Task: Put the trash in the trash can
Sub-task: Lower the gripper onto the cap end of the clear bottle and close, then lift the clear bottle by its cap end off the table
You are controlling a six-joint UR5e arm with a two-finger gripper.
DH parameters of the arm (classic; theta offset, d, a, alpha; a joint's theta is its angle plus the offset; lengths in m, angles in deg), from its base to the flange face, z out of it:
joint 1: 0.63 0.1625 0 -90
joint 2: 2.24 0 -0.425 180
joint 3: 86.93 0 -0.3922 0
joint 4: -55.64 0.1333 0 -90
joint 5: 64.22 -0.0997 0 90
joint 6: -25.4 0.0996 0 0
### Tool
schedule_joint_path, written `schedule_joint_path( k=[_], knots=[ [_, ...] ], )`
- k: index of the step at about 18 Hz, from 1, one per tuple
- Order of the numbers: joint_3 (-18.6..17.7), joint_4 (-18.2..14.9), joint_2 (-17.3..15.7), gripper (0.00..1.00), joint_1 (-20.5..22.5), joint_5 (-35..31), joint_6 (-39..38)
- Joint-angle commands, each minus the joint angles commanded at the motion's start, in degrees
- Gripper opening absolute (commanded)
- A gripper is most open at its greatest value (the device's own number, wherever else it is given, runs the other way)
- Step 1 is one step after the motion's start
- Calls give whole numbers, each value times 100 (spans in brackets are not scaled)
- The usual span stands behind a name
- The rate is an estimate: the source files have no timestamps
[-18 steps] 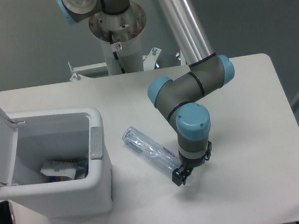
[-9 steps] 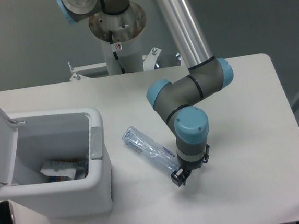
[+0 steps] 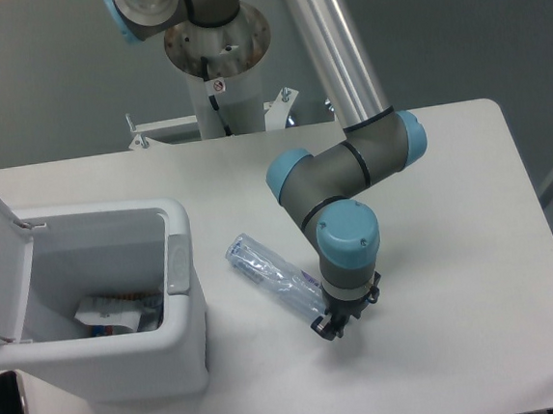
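1. The desk [image 3: 455, 249] is white with rounded corners, and the robot's base column stands at its far edge.
2. The trash can [image 3: 187, 341] sits at the left end of the desk, a white rectangular bin with its flip lid swung up and open on the left side and a grey latch tab on its right rim.
3. Inside the trash can lies the carton [image 3: 107, 314], a flattened white piece with some coloured print, resting on the bottom near the front.
4. The bottle [image 3: 268, 274], clear, crushed and carrying a bluish label, lies on its side on the desk just to the right of the trash can, running diagonally from upper left to lower right.
5. The arm reaches down from above, its grey links and blue joint caps bent over the lower right end of the bottle.
6. The gripper [image 3: 329, 325] points straight down at that lower right end of the bottle, low over the desk surface.
7. The wrist hides most of the fingers from this view, so whether the gripper, now partway closed and closing, has hold of the bottle cannot be told.
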Motion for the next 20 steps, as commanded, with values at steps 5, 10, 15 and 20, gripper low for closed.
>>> schedule_joint_path(
  k=[5, 10, 15, 20],
  knots=[
    [0, 0, -9, 33, 0, -9, -9],
    [17, 0, -61, 28, 0, -26, -9],
    [333, -26, -123, 25, 0, -79, 0],
    [711, -26, -272, 25, 79, -62, 18]
  ],
)
